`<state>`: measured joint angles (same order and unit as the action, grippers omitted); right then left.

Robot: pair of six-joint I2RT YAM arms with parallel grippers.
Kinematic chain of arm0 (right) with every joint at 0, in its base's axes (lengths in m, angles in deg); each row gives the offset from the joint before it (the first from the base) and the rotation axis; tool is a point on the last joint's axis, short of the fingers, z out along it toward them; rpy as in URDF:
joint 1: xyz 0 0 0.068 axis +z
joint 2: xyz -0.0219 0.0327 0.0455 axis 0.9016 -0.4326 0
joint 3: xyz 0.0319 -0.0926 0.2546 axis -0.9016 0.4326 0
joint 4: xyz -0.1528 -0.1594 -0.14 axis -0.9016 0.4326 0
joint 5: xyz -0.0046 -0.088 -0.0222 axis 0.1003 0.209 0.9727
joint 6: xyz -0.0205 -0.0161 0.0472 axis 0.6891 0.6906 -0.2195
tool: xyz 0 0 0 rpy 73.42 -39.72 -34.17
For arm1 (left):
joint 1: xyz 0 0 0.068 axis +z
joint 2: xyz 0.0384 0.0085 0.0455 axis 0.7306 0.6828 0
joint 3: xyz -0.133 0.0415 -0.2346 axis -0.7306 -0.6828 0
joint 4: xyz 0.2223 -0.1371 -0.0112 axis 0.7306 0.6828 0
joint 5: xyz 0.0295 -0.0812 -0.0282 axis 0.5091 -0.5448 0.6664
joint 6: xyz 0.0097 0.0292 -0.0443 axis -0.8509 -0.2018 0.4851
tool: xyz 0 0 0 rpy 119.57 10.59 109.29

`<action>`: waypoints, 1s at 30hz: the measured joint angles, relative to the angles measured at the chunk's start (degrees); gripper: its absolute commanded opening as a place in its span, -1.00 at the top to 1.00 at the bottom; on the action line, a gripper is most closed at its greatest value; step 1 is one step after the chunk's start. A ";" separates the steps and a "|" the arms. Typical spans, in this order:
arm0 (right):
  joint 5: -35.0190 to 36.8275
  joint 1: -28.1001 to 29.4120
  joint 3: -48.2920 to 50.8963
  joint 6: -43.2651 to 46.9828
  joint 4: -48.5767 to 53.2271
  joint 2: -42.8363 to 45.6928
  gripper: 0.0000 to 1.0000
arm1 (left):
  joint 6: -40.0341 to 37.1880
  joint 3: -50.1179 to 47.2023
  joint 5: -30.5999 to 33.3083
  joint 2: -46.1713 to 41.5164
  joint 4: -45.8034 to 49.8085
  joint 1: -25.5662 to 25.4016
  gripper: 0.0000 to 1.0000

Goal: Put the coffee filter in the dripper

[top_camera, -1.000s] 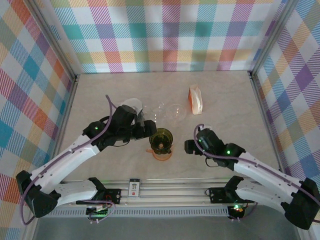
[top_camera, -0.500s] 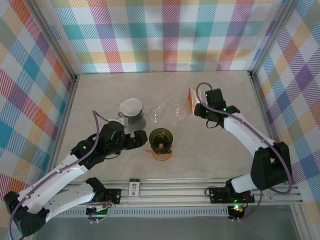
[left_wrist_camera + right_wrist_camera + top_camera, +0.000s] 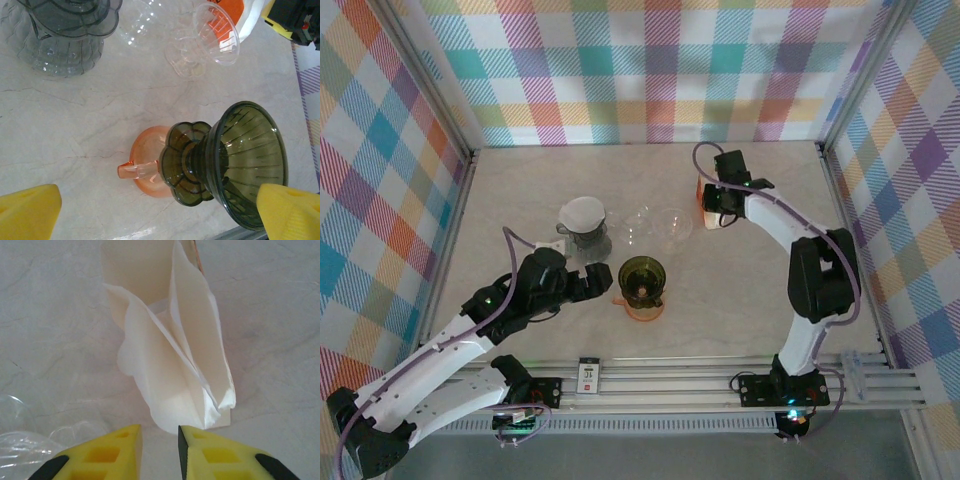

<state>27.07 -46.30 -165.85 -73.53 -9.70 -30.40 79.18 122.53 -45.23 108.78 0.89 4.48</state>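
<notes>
The table (image 3: 510,190) is pale, marble-veined stone, closed in on three sides by pastel plaid walls (image 3: 650,70), with an aluminium rail (image 3: 660,375) along the near edge; from the table's centre, a grey dripper (image 3: 588,235) lined with a white filter (image 3: 583,211) stands at 10 o'clock, clear glass drippers (image 3: 657,224) lie just off at 12 o'clock, the green dripper (image 3: 642,277) sits on its orange base (image 3: 643,308) at 6 o'clock, and the orange-and-white filter pack (image 3: 708,203) stands at 2 o'clock; the coffee filters (image 3: 175,355) are in that pack, fanned out and creased, not in the green dripper, whose bowl is bare; the right gripper (image 3: 721,205) hangs over the pack, and in its wrist view the right gripper (image 3: 160,442) has its jaws drawn to a narrow slit just short of the filters' lower tips, with only table showing in the slit and nothing gripped; the left gripper (image 3: 600,284) waits at 9 o'clock of the green dripper, jaws spread wide and holding nothing; a second ago the right arm lay low at 3 o'clock of the green dripper with its jaws wide, and it has since swung out to the pack and pinched in; the left arm has drawn back from the grey dripper toward the near edge; every vessel on the table has kept its place.
</notes>
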 measured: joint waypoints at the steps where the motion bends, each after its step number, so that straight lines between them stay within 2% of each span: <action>1: 0.02 0.00 -0.68 0.02 0.31 -0.70 0.46 | 0.00 -0.24 0.00 0.11 0.00 0.00 -1.00; 13: 0.04 0.00 -6.78 0.52 1.27 -6.80 0.51 | 0.00 -0.63 0.61 0.81 0.00 0.00 -1.00; 19: 0.02 0.00 -7.85 1.01 1.40 -8.41 0.62 | 0.00 -0.66 1.09 0.83 0.00 0.00 -1.00; 24: 0.04 0.00 -7.89 1.36 1.51 -8.61 0.79 | 0.00 -0.66 1.09 1.05 0.00 0.00 -1.00; 30: 0.31 0.00 -7.58 1.53 1.40 -8.35 0.83 | 0.02 -0.66 1.09 1.07 0.00 0.00 -1.00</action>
<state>27.37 -46.30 -173.44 -72.00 -8.30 -38.75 79.20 121.88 -44.14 109.85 0.89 4.48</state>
